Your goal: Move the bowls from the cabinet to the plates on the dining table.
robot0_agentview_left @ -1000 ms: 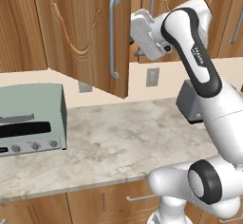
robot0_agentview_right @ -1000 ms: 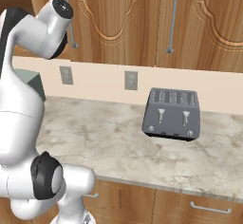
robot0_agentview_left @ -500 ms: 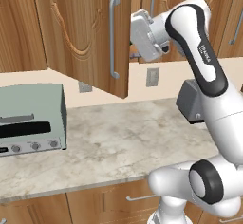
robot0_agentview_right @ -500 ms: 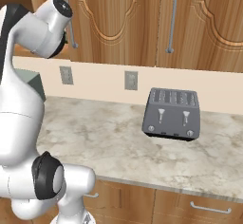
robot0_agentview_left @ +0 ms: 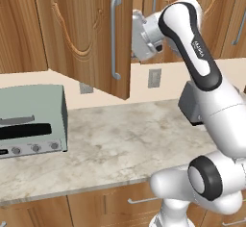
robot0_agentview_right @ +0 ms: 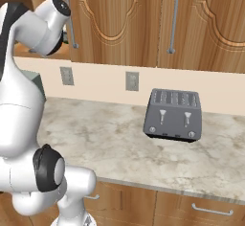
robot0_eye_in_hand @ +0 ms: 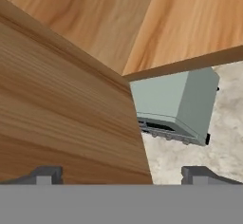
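Note:
The cabinet (robot0_agentview_left: 81,29) is of mid-brown wood, and its door with a long silver bar handle (robot0_agentview_left: 115,38) stands swung out over the counter. My hand (robot0_agentview_left: 144,36) is raised beside that door's free edge, at the cabinet opening. In the hand view my gripper (robot0_eye_in_hand: 121,176) is open, its fingertips (robot0_eye_in_hand: 45,174) spread wide with nothing held, and the door's wooden face (robot0_eye_in_hand: 61,114) lies close in front. The bowls are hidden from these views. The plates and the dining table are out of view.
A grey-green toaster oven (robot0_agentview_left: 29,120) sits on the marble counter (robot0_agentview_left: 125,144) at the left, below the open door. A dark grey toaster (robot0_agentview_right: 173,115) stands further right by the wall. Closed cabinet doors (robot0_agentview_right: 119,24) hang above it. Drawers (robot0_agentview_right: 210,209) run under the counter.
My arm's upper links have shifted a little and the hand has turned slightly by the door edge. The door and the counter things have not moved.

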Controlling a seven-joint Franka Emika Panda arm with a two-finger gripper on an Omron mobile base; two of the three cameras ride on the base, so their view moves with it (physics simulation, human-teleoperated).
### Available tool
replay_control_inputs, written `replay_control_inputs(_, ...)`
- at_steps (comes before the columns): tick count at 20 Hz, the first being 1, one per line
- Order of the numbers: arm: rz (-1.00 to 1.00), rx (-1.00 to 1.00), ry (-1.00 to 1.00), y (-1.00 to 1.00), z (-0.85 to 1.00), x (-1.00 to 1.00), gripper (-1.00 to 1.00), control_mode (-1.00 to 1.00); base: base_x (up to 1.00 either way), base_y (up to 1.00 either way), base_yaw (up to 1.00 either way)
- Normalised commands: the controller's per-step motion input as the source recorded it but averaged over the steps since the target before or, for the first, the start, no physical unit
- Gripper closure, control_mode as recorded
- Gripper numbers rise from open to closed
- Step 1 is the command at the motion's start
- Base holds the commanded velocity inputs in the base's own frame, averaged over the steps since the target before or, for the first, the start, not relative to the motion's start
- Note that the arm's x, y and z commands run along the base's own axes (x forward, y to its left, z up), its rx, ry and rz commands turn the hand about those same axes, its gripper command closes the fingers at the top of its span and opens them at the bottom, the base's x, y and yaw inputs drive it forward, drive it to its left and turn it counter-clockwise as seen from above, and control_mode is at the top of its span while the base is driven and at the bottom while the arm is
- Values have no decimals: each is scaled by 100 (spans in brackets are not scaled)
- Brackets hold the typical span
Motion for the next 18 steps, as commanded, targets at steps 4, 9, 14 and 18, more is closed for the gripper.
replay_control_inputs(4, 14, 0, 0, 43, 0, -24, -100, -100, 0, 0, 0)
replay_control_inputs(9, 20, 0, 1, 36, 0, -55, -100, -100, 0, 0, 0)
replay_control_inputs(14, 22, 0, 0, 33, 0, -65, -100, -100, 0, 0, 0)
replay_control_inputs(18, 18, 0, -5, 44, 0, -52, -100, -100, 0, 0, 0)
